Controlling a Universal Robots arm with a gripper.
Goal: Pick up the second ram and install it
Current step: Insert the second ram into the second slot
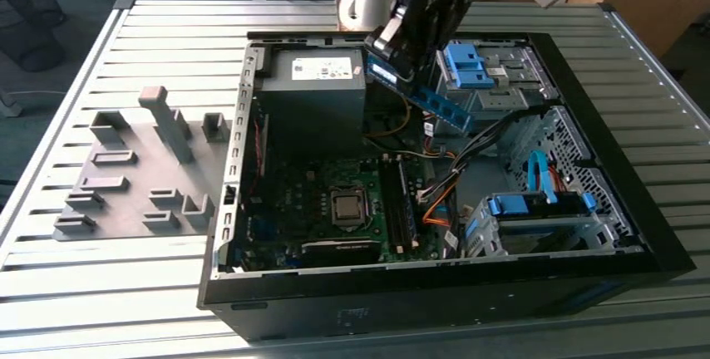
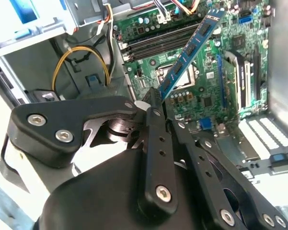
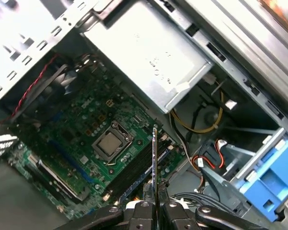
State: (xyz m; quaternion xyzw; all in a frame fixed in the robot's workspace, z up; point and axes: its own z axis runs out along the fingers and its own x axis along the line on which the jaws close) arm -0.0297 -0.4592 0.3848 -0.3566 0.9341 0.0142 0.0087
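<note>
The second ram point(image 1: 438, 101) is a long blue-green stick held tilted in the air over the open computer case point(image 1: 444, 288), above the gap between the power supply and the blue drive cage. My gripper point(image 1: 391, 53) is shut on it near its middle. In the second wrist view the ram point(image 2: 191, 50) juts out from the gripper point(image 2: 158, 103) toward the green motherboard point(image 2: 206, 96) and its dark memory slots point(image 2: 155, 43). In the first wrist view the ram point(image 3: 155, 163) shows edge-on between the closed fingertips of the gripper point(image 3: 155, 203), over the slots point(image 3: 134, 170).
Inside the case are the grey power supply point(image 1: 316, 85), the processor socket point(image 1: 347, 207), orange and black cables point(image 1: 438, 201) and blue drive cages point(image 1: 477, 64) point(image 1: 533, 209). A grey fixture plate point(image 1: 133, 176) with upright blocks lies on the slatted table at the exterior view's left.
</note>
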